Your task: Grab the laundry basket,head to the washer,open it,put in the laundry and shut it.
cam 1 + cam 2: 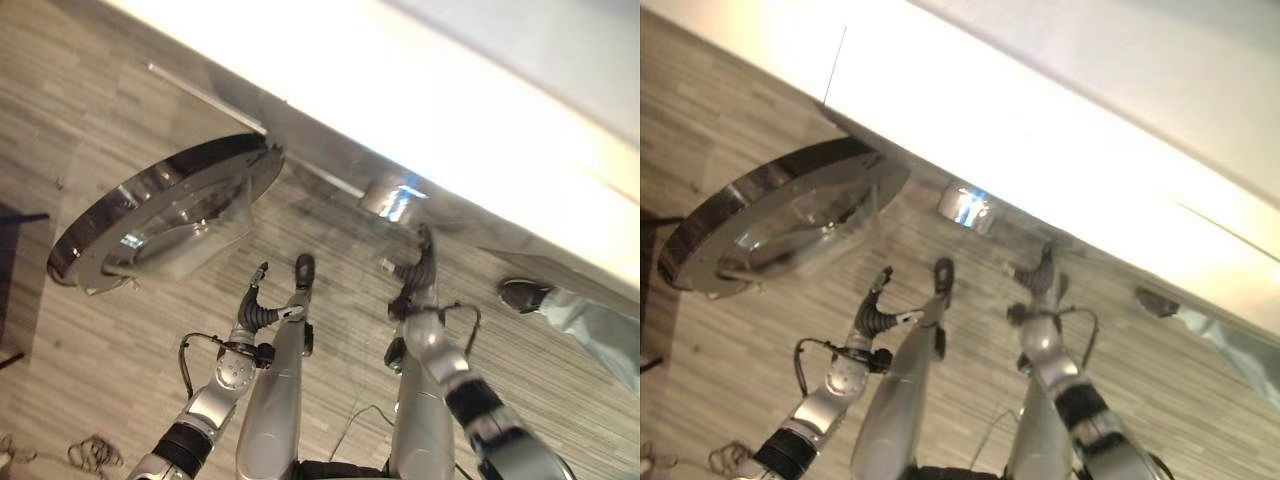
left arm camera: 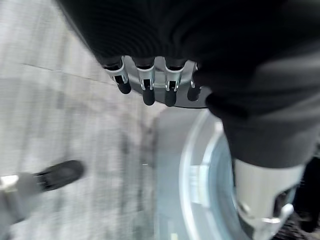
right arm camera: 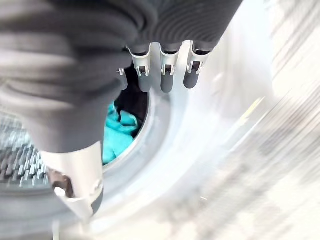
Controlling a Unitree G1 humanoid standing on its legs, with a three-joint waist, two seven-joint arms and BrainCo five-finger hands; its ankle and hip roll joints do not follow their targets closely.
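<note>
The white washer [image 1: 450,130] runs across the top of the eye views. Its round chrome-rimmed glass door [image 1: 165,215] hangs open to the left. Inside the drum opening [image 3: 165,125] lie teal laundry [image 3: 120,132] and a dark cloth behind it. My right hand [image 1: 420,265] hangs open just in front of the washer, its fingers [image 3: 167,75] straight and holding nothing. My left hand [image 1: 262,300] is open too, below the door's right edge, with straight fingers [image 2: 147,87] and the door's rim [image 2: 200,180] past them.
A person's dark shoe [image 1: 522,293] and light trouser leg [image 1: 600,330] stand on the grey wood-grain floor to my right, close to the washer. A dark object [image 1: 10,250] sits at the left edge. A grey gridded surface [image 3: 15,160] shows inside the drum opening.
</note>
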